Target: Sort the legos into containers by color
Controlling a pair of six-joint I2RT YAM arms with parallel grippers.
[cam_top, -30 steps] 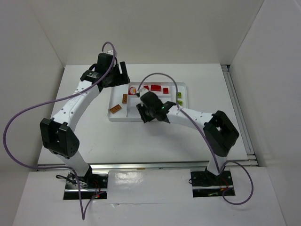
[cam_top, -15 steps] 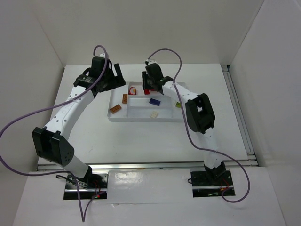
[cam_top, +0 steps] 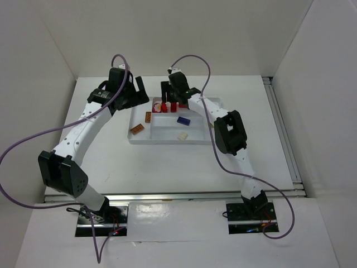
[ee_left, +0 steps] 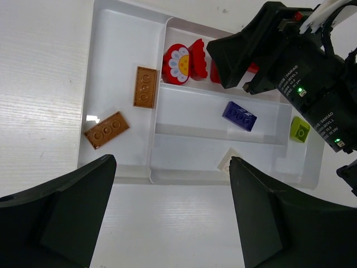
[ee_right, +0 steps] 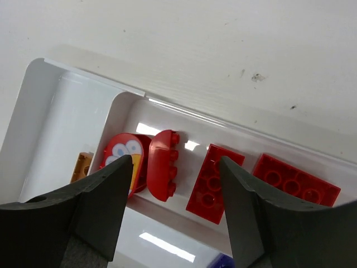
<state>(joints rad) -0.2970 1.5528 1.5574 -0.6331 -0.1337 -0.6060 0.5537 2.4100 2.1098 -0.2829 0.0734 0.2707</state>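
The white tray [cam_top: 167, 142] holds the legos. Its far slot holds several red bricks: a rounded one [ee_right: 162, 164], a flat one [ee_right: 215, 183], another [ee_right: 295, 181] and a printed red piece [ee_right: 124, 156]. My right gripper [cam_top: 170, 102] [ee_right: 175, 184] hovers open and empty over the rounded and flat red bricks. A blue brick [ee_left: 240, 115] lies in the middle slot, a cream one [ee_left: 227, 162] in the near slot, a lime green one [ee_left: 299, 129] in the right end. Two orange-brown bricks [ee_left: 145, 87] [ee_left: 106, 129] lie in the left end. My left gripper [cam_top: 144, 92] [ee_left: 173, 218] is open and empty beside the tray's left end.
White walls close in the table at the back and both sides. A rail [cam_top: 281, 128] runs along the table's right edge. My right arm [cam_top: 226, 131] reaches over the tray's right end.
My right gripper swung from the tray's near middle to the far slot, then shifted slightly left. The blue and cream bricks came into view. My left arm shifted slightly.
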